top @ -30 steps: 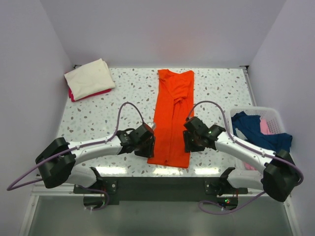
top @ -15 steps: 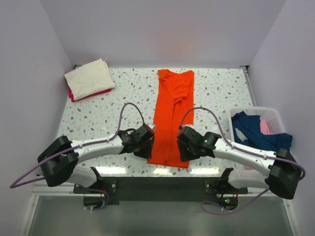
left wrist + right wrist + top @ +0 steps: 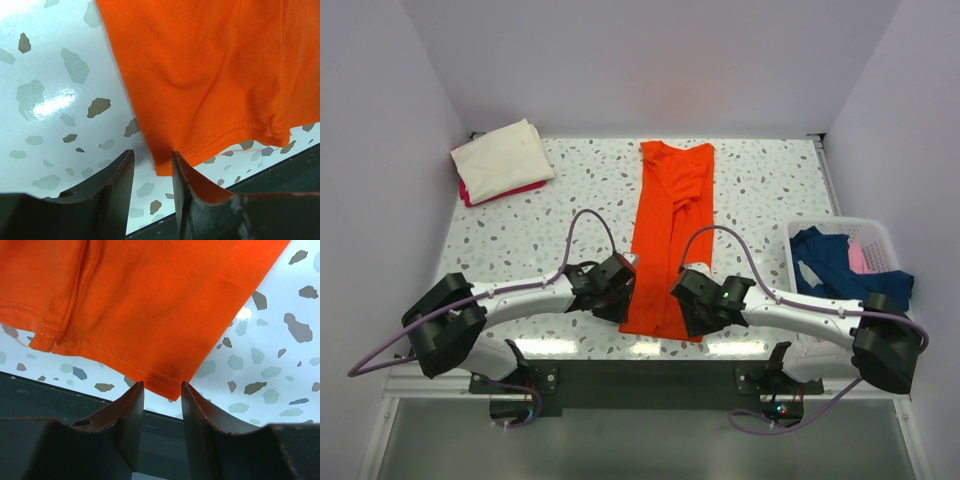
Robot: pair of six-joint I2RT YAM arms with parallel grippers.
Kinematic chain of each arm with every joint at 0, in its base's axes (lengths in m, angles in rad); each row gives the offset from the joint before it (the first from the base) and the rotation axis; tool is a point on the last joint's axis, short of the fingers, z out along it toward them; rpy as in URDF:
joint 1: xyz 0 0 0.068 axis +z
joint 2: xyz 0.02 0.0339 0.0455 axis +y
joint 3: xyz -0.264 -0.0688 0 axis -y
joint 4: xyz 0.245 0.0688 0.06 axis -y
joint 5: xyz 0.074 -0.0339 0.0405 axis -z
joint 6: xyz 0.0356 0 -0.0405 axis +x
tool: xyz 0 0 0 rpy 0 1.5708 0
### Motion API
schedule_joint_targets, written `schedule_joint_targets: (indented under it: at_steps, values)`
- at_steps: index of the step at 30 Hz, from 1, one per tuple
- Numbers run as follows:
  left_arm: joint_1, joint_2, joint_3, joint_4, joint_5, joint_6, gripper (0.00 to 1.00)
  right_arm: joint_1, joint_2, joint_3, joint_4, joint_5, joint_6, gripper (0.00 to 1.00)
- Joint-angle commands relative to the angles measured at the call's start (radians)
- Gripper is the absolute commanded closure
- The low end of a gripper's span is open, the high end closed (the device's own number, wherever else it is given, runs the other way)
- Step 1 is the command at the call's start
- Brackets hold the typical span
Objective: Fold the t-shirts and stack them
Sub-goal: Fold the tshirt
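An orange t-shirt (image 3: 670, 235), folded into a long strip, lies flat down the middle of the table. My left gripper (image 3: 621, 302) sits at its near left corner. In the left wrist view the gripper (image 3: 150, 154) is open, with the shirt's corner (image 3: 162, 167) between the jaws. My right gripper (image 3: 686, 312) sits at the near right corner. In the right wrist view it (image 3: 161, 386) is open, with the hem corner (image 3: 170, 387) between the jaws. A folded cream shirt (image 3: 503, 156) lies on a folded pink one at the back left.
A white basket (image 3: 840, 224) at the right edge holds a blue shirt (image 3: 832, 262) and a pink garment (image 3: 858, 257). The table's dark front edge (image 3: 60, 390) runs just in front of both grippers. White walls close in the table on three sides.
My right gripper has moved left and nearer, from beside the shirt's right edge to its near right corner. My left gripper has shifted only slightly. The shirt has not moved.
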Motion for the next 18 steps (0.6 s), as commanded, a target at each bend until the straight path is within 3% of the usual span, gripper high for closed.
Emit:
schedule_joint_targets:
  at_steps: [1, 13, 18]
  values:
    - [-0.005, -0.002, 0.032, 0.038, 0.015, 0.021, 0.59, 0.008, 0.013, -0.022, 0.04, 0.024, 0.036, 0.61]
    - [-0.019, 0.05, 0.029, 0.078, 0.067, 0.028, 0.59, 0.008, 0.011, -0.072, 0.065, 0.017, 0.051, 0.73]
    - [-0.022, 0.047, 0.032, 0.065, 0.05, 0.029, 0.78, 0.008, 0.006, -0.075, 0.062, 0.018, 0.054, 0.82]
